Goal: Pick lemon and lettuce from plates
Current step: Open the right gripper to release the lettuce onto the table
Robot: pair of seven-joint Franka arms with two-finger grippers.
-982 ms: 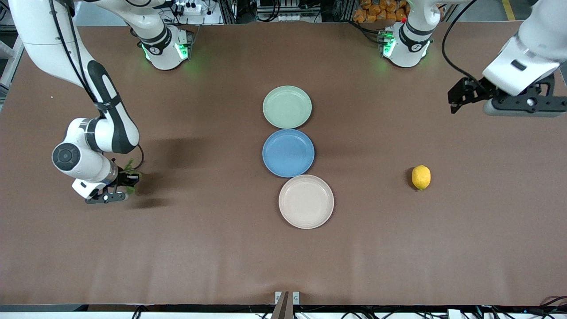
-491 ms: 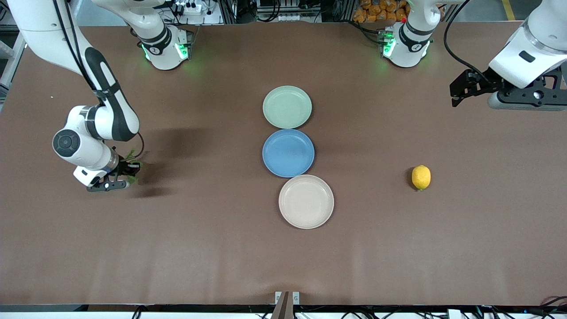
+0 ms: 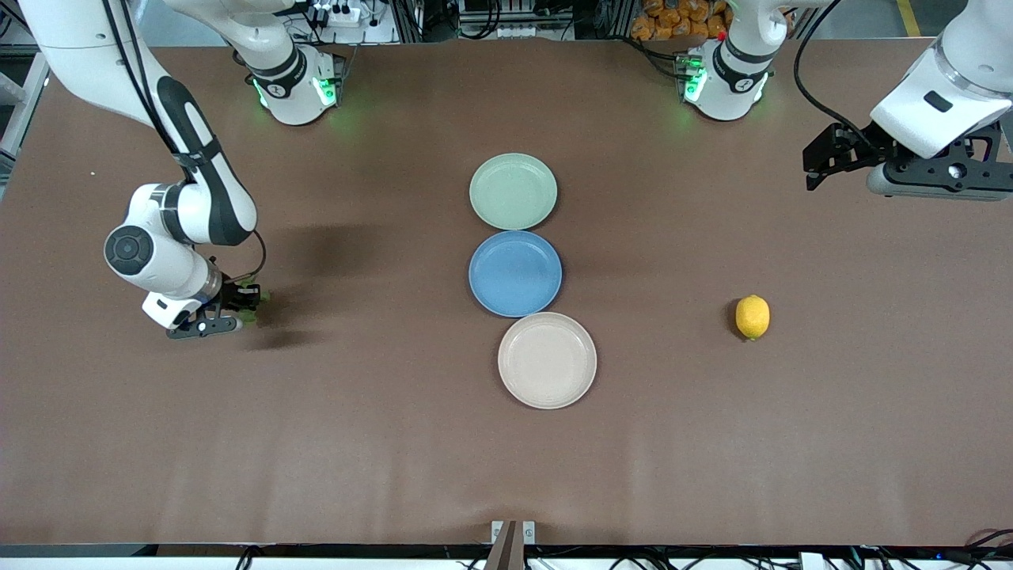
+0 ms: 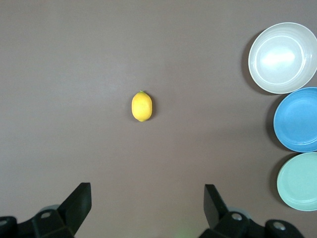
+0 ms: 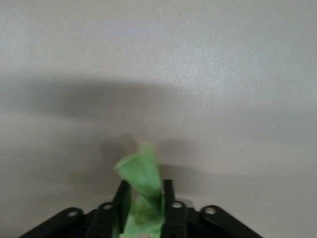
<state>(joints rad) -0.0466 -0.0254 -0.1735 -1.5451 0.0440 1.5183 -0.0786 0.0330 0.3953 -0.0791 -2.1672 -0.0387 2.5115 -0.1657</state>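
Brown tabletop carries a small oval yellow lemon (image 3: 752, 317) toward the left arm's end, well apart from the round beige plate (image 3: 547, 361), long axis running toward the bases. Over the table's edge past it, the left gripper (image 3: 815, 168) hangs spread and empty. The right gripper (image 3: 252, 302) releases the ragged green lettuce leaf (image 5: 142, 188) low over bare table at its own end.

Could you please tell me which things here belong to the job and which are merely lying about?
Job:
- lemon, on the table
- lettuce, in the opening right gripper
- green plate
- beige plate
- left gripper, open, waiting

Lying about:
- blue plate
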